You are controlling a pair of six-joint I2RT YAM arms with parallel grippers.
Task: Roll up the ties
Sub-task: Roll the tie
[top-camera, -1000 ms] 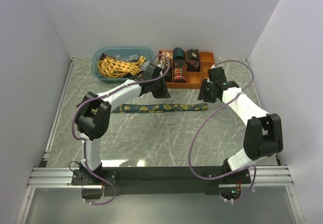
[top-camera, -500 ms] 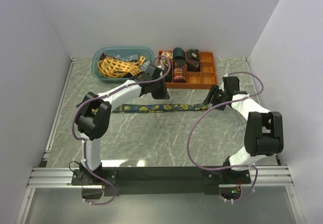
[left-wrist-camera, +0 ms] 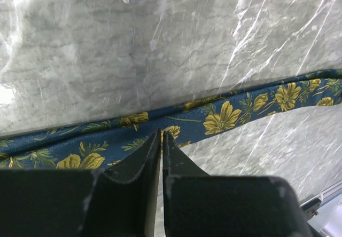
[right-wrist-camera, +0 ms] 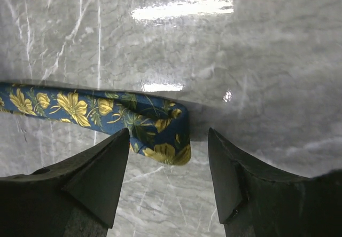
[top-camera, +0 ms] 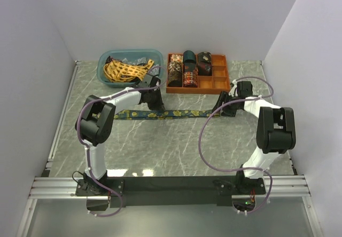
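Observation:
A navy tie with yellow flowers lies flat in a long strip across the marble table. My left gripper is shut, and its tips are at the tie's far edge, about at the strip's middle. Nothing shows pinched between those jaws. My right gripper is open and low over the tie's right end. In the right wrist view that end is folded back on itself and lies between the spread fingers of the gripper.
A blue bin at the back holds a yellow lattice tie and darker fabric. Beside it, an orange tray with compartments holds several rolled ties. Purple cables loop over both arms. White walls enclose the table on three sides.
My right arm swung down from the tray to the tie's right end and its jaws opened wider. My left gripper shifted left and nearer, onto the tie.

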